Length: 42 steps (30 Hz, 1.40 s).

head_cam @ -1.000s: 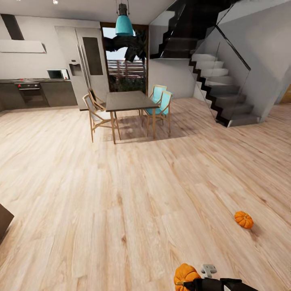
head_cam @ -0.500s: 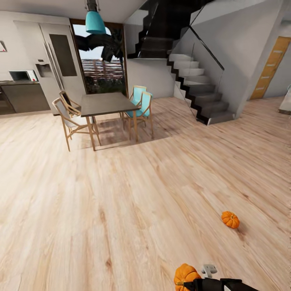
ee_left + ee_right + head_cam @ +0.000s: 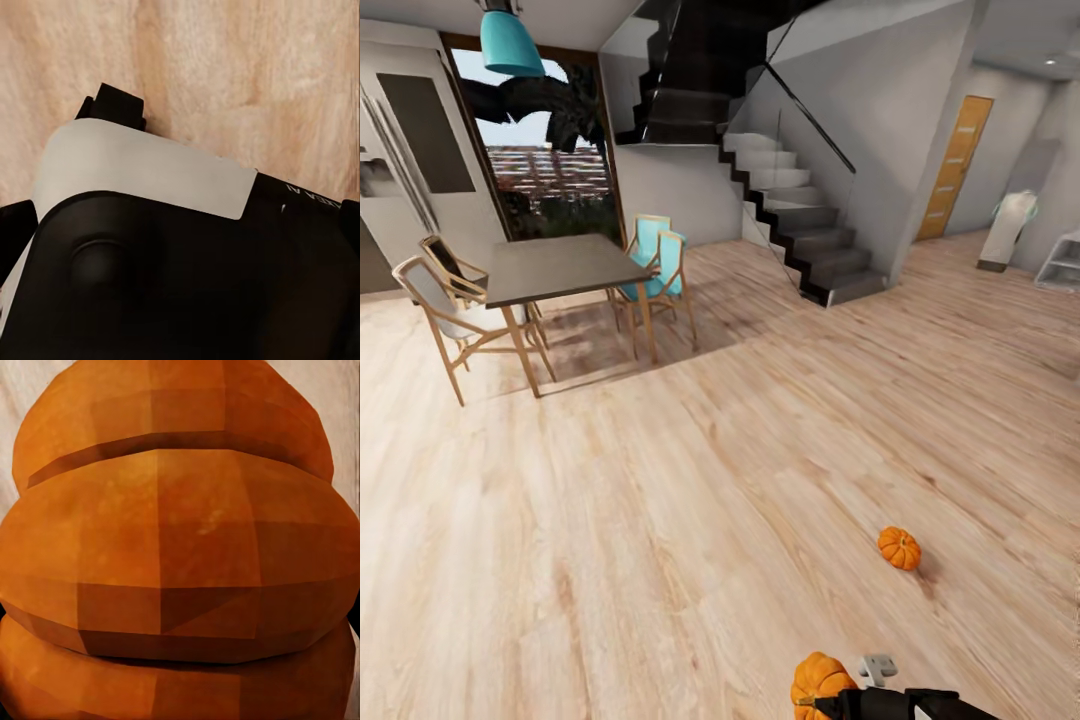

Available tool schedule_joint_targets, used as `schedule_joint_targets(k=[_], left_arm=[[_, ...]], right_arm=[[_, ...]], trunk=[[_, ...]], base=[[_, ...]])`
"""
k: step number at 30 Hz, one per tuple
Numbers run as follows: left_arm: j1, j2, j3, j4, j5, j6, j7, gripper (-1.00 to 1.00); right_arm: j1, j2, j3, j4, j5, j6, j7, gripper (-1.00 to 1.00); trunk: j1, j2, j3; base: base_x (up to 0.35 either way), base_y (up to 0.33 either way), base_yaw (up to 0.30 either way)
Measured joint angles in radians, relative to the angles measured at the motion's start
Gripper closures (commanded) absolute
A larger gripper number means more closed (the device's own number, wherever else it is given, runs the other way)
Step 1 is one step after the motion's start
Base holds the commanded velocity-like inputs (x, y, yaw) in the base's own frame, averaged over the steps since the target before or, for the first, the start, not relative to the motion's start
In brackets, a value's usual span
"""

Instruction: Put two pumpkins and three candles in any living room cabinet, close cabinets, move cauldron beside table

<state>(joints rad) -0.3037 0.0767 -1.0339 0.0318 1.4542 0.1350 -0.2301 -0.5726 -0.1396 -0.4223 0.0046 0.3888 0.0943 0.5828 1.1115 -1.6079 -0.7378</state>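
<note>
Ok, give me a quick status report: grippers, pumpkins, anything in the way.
Right gripper carrying one pumpkin, jaws hidden. Second pumpkin loose on floor ahead-right. Left gripper state unclear. Open floor ahead; dining table far left.

You've got loads of open floor (image 3: 660, 520) ahead; only a loose pumpkin (image 3: 899, 548) sits right of centre, worktop (image 3: 560, 268) and chairs (image 3: 445, 320) well back left.

Only a fragment of white lettering shows on the black arm housing (image 3: 300, 202), cut off and too partial to read.
</note>
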Motion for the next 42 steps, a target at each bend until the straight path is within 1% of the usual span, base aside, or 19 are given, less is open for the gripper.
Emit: schedule_joint_targets(k=[20, 36, 42], left_arm=[[0.0, 0.0, 0.0, 0.0, 0.0, 0.0, 0.0, -1.0], [0.0, 0.0, 0.0, 0.0, 0.0, -0.001, 0.0, -1.0], [0.0, 0.0, 0.0, -0.001, 0.0, -0.003, 0.0, -1.0]], right_arm=[[0.0, 0.0, 0.001, 0.0, 0.0, 0.0, 0.0, 1.0], [0.0, 0.0, 0.001, 0.0, 0.0, -0.001, 0.0, 1.0], [0.0, 0.0, 0.001, 0.0, 0.0, -0.001, 0.0, 1.0]], trunk=[[0.0, 0.0, 0.008], [0.0, 0.0, 0.019], [0.0, 0.0, 0.024]], base=[[0.337, 0.0, -0.283], [0.337, 0.0, -0.283], [0.262, 0.0, -0.281]])
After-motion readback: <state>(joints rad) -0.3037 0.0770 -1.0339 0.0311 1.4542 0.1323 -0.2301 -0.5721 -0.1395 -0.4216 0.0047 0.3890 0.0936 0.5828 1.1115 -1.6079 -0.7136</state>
